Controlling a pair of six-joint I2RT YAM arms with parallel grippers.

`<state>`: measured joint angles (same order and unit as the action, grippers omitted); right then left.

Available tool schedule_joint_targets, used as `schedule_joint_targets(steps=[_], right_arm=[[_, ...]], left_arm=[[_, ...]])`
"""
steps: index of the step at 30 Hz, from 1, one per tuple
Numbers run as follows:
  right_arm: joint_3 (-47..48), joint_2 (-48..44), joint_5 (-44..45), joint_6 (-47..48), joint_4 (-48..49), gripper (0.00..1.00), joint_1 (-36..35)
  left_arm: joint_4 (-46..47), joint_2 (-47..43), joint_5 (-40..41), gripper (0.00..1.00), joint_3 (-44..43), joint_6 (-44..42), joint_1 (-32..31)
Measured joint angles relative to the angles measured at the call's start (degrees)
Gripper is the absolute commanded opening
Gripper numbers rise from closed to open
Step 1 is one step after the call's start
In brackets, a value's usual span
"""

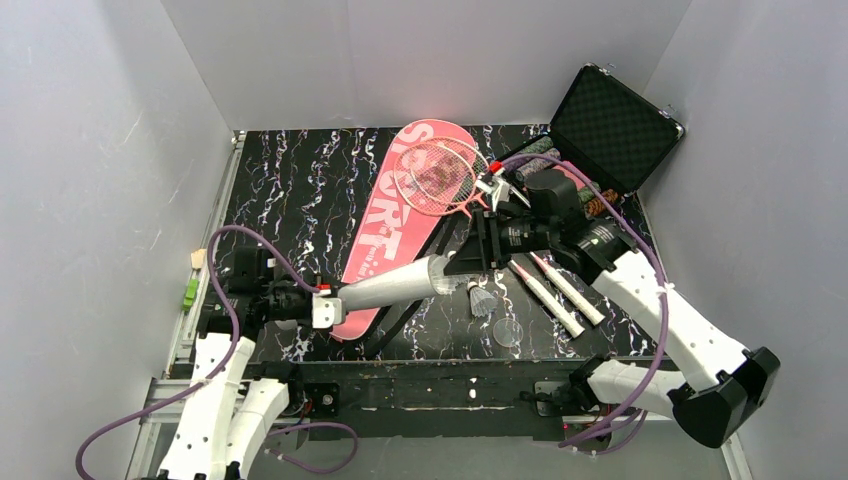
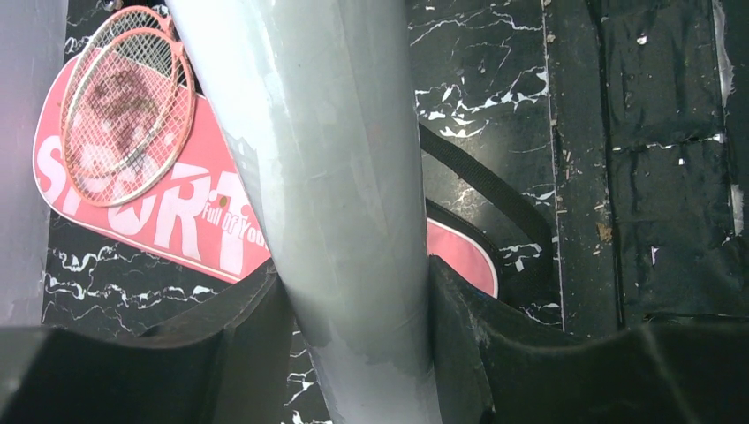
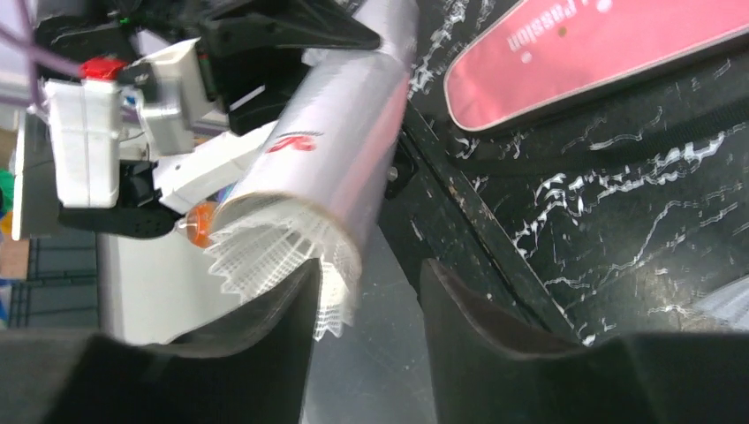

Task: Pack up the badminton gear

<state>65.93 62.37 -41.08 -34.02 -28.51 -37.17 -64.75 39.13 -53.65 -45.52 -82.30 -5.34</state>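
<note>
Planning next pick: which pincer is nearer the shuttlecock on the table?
Right. Right pincer hovers at the tube mouth, just beyond the shuttlecock; left pincer grips the opposite end.

rackets (image 1: 440, 178): 2. tube (image 1: 395, 285): 1. shuttlecocks (image 1: 482, 298): 2 in view, one loose, one shuttlecock (image 3: 265, 256) in tube mouth. racket bag (image 1: 375, 235): 1. black case (image 1: 612, 125): 1. clear round cap (image 1: 508, 332): 1.

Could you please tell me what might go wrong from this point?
1. The shuttlecock skirt sticks out of the tube mouth, right at the open right gripper; it may slide out or get crushed.
2. A loose shuttlecock on the table lies beside that gripper and could be knocked away.
</note>
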Motion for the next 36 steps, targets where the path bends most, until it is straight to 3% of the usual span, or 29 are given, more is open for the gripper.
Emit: schedule_joint_targets(steps=[5,15,26,36], right_arm=[[0.4,2.1,5.5,1.6,-2.3,0.72,-1.7],[3.3,-0.6,13.2,4.4,-6.2,0.74,-2.1],[2.9,1.7,20.3,3.3,-1.1,0.75,-9.5],[6.7,4.4,24.6,2.8,-2.5,0.85,-9.6]], left_arm=[[0.0,0.0,-1.3,0.02,-0.1,0.1,0.0],[1.3,-1.1,-2.2,0.02,-0.1,3.6,0.0],[4.2,-0.6,-3.6,0.02,-0.1,10.7,0.0],[4.4,-1.3,-4.2,0.03,0.0,11.2,0.0]])
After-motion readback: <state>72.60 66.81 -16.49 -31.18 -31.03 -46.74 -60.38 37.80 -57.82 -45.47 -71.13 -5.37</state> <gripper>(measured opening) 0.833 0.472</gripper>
